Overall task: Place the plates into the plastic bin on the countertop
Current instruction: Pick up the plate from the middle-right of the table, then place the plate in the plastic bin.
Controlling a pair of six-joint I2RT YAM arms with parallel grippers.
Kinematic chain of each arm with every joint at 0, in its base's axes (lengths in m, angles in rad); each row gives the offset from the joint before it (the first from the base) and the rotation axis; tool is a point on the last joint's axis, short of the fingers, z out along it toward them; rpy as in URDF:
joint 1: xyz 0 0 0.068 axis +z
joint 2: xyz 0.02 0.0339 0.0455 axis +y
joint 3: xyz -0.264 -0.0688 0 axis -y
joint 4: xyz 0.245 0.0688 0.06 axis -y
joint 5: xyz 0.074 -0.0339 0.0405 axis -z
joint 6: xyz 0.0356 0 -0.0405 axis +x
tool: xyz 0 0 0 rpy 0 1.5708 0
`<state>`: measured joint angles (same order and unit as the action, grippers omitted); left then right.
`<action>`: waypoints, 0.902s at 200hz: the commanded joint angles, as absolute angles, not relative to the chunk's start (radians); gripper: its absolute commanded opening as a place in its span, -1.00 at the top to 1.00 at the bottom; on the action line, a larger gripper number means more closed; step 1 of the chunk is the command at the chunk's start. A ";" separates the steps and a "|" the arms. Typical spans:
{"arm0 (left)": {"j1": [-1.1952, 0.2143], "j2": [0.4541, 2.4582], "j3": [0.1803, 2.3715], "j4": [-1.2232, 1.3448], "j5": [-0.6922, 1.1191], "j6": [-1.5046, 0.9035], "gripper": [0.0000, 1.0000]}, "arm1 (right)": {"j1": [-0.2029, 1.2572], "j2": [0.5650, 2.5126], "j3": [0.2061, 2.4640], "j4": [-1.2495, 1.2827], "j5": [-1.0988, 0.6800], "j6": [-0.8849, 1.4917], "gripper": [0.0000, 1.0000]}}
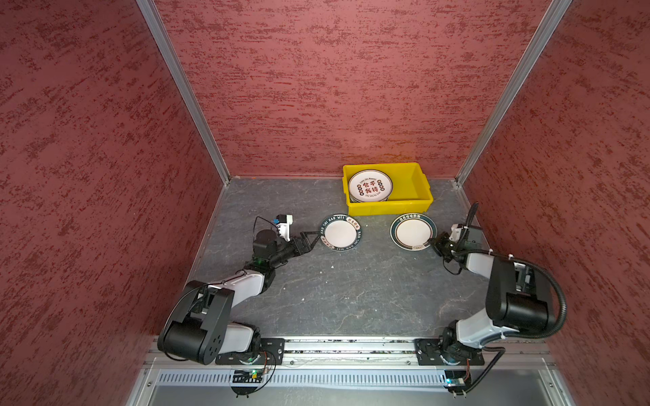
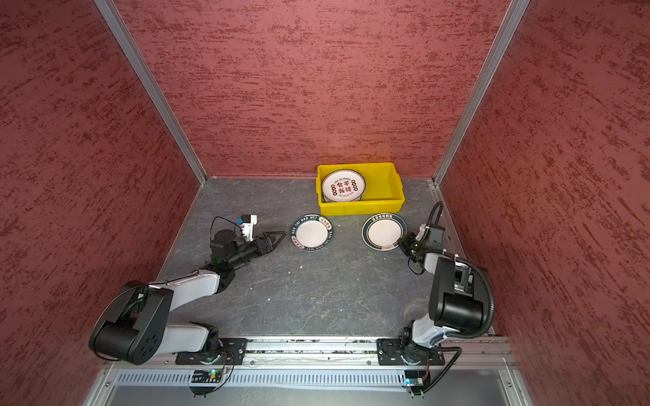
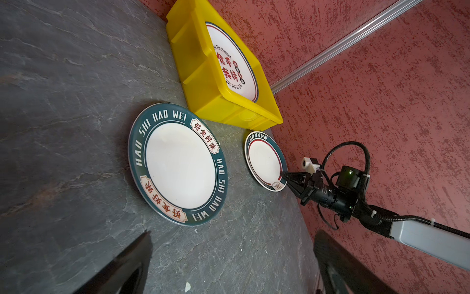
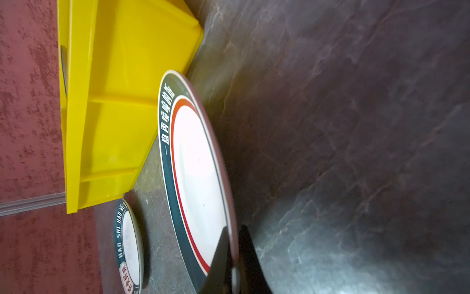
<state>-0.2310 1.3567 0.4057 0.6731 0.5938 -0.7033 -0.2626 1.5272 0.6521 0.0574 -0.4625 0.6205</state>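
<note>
Two white plates with teal rims are in front of the plastic bin [image 1: 390, 207], a yellow tub. The left plate [image 1: 340, 232] [image 3: 179, 165] reads HAO SHI HAO WEI. My left gripper [image 1: 316, 239] [image 3: 232, 236] is open just left of it, with nothing between its fingers. My right gripper [image 1: 432, 242] [image 4: 235, 231] is shut on the right-hand rim of the right plate [image 1: 412, 231] [image 4: 201, 163], one finger above and one below. Inside the bin's left half sits a stack topped by a plate with red characters [image 1: 370, 186].
Red textured walls close in the back and both sides; the bin stands against the back wall [image 1: 351, 105]. The bin's right half [image 1: 408, 186] holds nothing. A metal rail [image 1: 351, 346] with both arm bases runs along the front edge. Small white crumbs [image 1: 332, 267] dot the slab.
</note>
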 commanded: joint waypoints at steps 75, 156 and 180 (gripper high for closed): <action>-0.225 1.332 0.431 0.642 0.579 -0.688 -0.99 | -0.091 1.282 0.729 -0.090 -0.383 0.578 1.00; -0.225 1.350 0.431 0.651 0.582 -0.695 -0.99 | -0.048 1.358 0.837 0.088 -0.472 0.700 1.00; -0.225 1.348 0.430 0.646 0.578 -0.695 -0.99 | -0.026 1.419 0.911 0.112 -0.460 0.708 1.00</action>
